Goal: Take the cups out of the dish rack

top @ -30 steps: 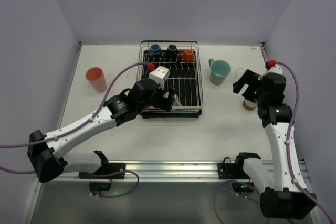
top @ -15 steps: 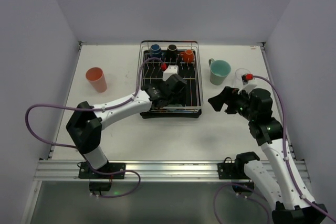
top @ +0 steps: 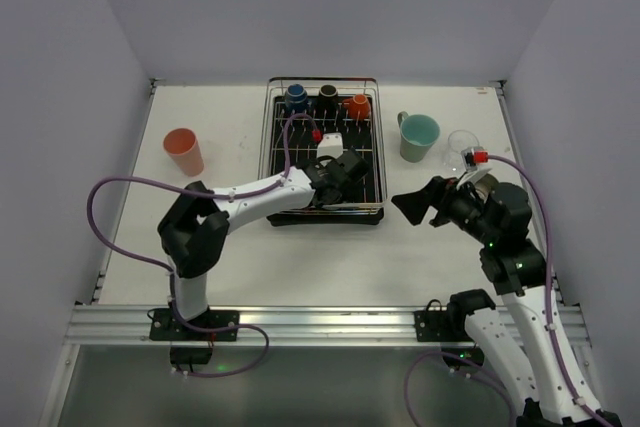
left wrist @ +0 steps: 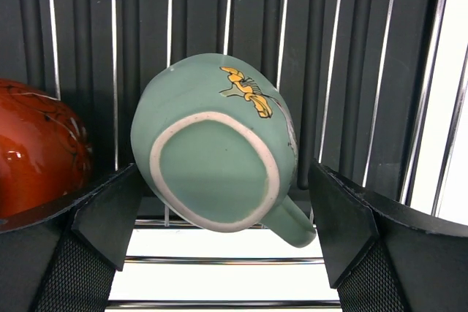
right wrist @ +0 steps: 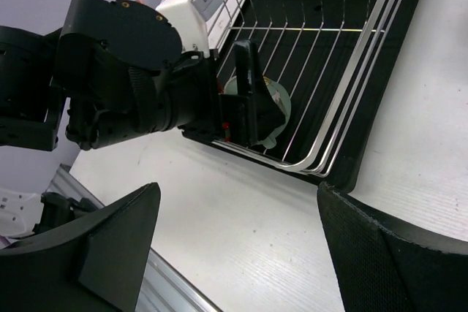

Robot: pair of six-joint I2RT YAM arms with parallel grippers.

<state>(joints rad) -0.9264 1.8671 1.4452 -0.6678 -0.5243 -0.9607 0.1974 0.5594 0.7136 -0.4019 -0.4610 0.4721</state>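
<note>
Left fingers: spread wide, flanking teal mug, base toward fingers, on dish rack; red cup just outside one finger. Right fingers: spread wide, empty, above table.

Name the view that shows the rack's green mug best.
Left wrist: the green mug fills the frame, base and handle clear. Right wrist shows a sliver behind the left claw; top external mostly hides it.

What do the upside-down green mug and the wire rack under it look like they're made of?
The green mug looks like glazed ceramic: smooth green sides and a bare off-white foot ring. The rack seems to be chrome-plated steel wire, thin, bright and reflective, though the exact metal is a guess.
</note>
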